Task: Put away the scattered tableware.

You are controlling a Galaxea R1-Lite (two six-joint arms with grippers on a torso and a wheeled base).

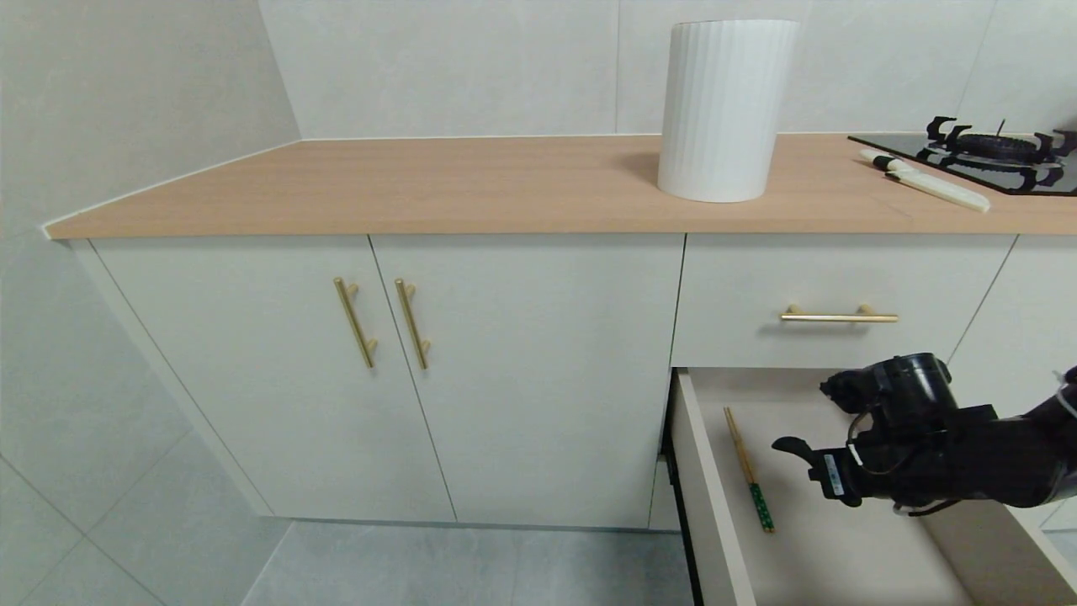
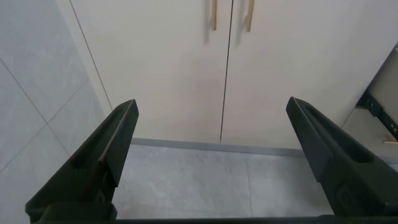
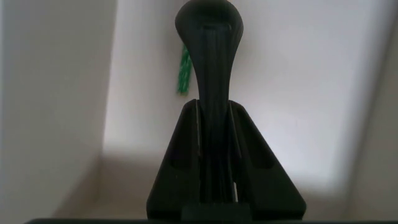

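2 chopsticks (image 1: 748, 470) in drawer (image 1: 711, 505), head view

One white ribbed container (image 1: 722, 109) on one countertop (image 1: 421, 185). One knife (image 1: 925, 180) right of container. One burner grate (image 1: 997, 147) further right of container, behind knife. Two cabinet doors (image 1: 252, 370) below and left of container, with two vertical gold handles (image 1: 355, 322). Two drawers below container, toward right: one closed drawer (image 1: 757, 282) with one horizontal gold handle (image 1: 838, 317), one open drawer (image 1: 707, 497) lower. One pair of chopsticks (image 1: 749, 467) in open drawer.
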